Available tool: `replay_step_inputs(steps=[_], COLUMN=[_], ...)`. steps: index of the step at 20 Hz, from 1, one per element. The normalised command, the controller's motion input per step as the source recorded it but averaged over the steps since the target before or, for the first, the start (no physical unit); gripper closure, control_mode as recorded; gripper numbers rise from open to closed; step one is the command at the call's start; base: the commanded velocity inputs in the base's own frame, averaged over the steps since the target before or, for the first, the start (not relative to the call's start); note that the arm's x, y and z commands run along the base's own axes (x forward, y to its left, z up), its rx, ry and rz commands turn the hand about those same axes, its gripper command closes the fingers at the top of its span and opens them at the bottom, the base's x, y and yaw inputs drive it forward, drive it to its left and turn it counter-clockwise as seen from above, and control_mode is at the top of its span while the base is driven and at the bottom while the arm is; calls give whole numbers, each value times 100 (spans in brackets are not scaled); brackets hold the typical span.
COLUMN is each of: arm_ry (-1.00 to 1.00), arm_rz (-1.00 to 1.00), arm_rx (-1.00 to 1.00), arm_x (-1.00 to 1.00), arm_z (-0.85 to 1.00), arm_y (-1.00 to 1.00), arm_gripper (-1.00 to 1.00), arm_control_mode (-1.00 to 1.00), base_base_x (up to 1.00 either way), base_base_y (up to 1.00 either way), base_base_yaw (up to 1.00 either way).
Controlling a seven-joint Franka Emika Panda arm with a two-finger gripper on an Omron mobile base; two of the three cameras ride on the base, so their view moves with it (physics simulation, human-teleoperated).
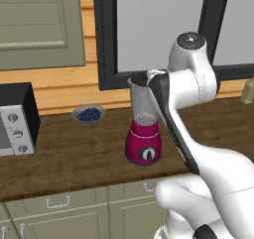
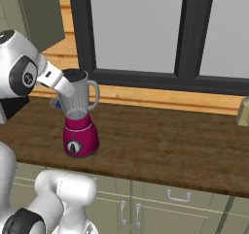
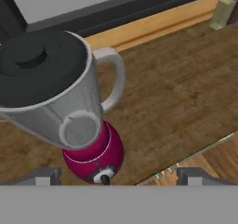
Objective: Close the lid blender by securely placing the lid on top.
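The blender (image 1: 144, 140) stands on the wooden counter with its magenta base and front dial facing me. Its clear jar (image 3: 69, 111) has the handle to one side. The black lid (image 3: 39, 67) with its raised knob lies over the jar's mouth, also seen as a dark disc, the lid (image 2: 74, 75), at the jar's top. My gripper (image 3: 118, 179) is open, its fingertips (image 3: 44, 176) spread wide with nothing between them. It hovers above and to the near side of the blender (image 2: 80, 137), apart from the lid.
A grey bowl of blueberries (image 1: 89, 114) sits behind and left of the blender, with a microwave (image 1: 15, 119) at the far left. A beige block (image 2: 243, 110) stands at the far right. A dark-framed window runs behind the counter (image 2: 165, 136).
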Motion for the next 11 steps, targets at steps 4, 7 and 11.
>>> replay_step_inputs(steps=[4, 7, 11], arm_ry=[-9, -7, -2], arm_rz=[1, 2, 1], arm_rx=[27, 29, 24], arm_x=[-34, -19, -4], arm_z=[0, 0, 0], arm_y=[-75, -63, -48], arm_gripper=[-100, -100, -100], arm_control_mode=[-100, -100, -100], base_base_x=[0, 0, 0], base_base_y=[0, 0, 0], base_base_yaw=[0, 0, 0])
